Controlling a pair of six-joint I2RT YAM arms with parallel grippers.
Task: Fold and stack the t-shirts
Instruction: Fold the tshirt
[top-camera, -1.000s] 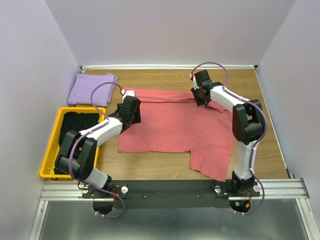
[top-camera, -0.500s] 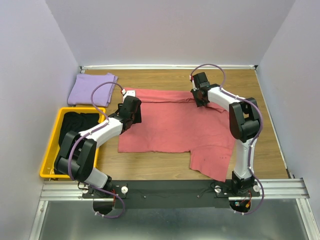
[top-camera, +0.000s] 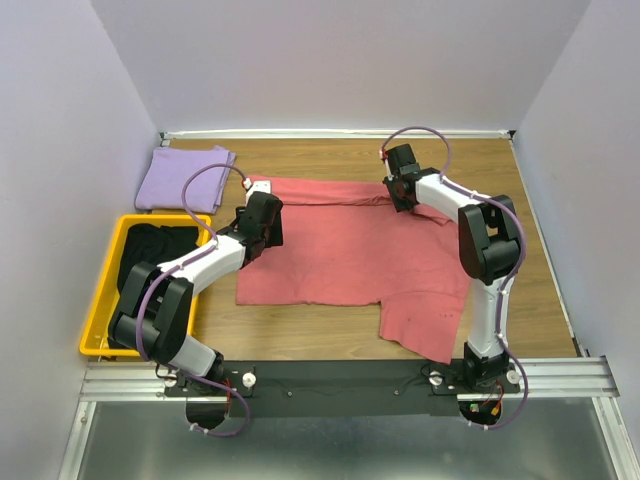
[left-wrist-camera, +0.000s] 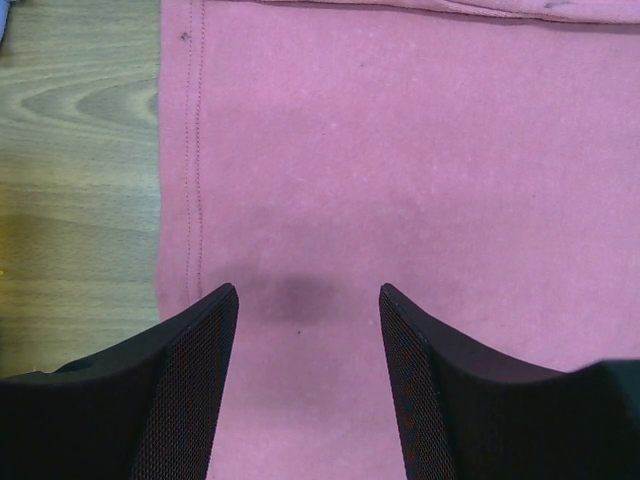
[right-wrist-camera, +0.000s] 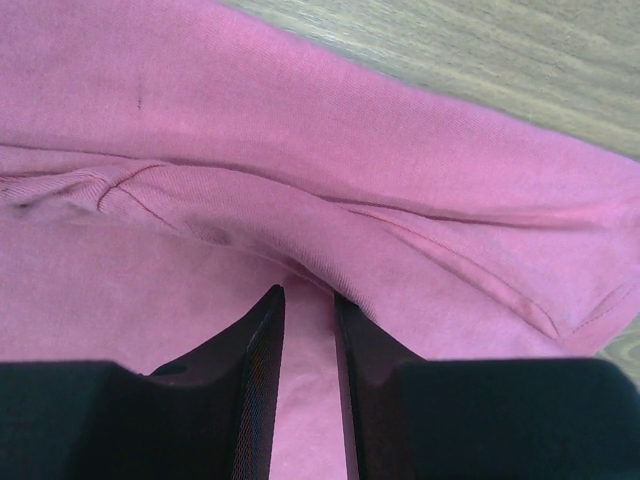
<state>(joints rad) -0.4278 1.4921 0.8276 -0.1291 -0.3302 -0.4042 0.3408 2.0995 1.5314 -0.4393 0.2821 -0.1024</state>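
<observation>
A salmon-pink t-shirt (top-camera: 340, 255) lies spread flat on the wooden table. My left gripper (top-camera: 262, 228) hovers over its left hem, open and empty, with pink cloth showing between its fingers in the left wrist view (left-wrist-camera: 305, 290). My right gripper (top-camera: 402, 196) is at the shirt's far right edge. Its jaws are nearly together on a raised fold of the pink cloth (right-wrist-camera: 307, 293). A folded lavender-purple t-shirt (top-camera: 185, 175) lies at the back left. Black t-shirts (top-camera: 160, 245) lie in the yellow bin.
The yellow plastic bin (top-camera: 100, 300) stands at the left edge of the table. White walls close in the back and both sides. Bare wood (top-camera: 540, 230) shows to the right of the pink shirt and along the front edge.
My right gripper has shifted slightly left along the shirt's far edge. The left arm has barely moved.
</observation>
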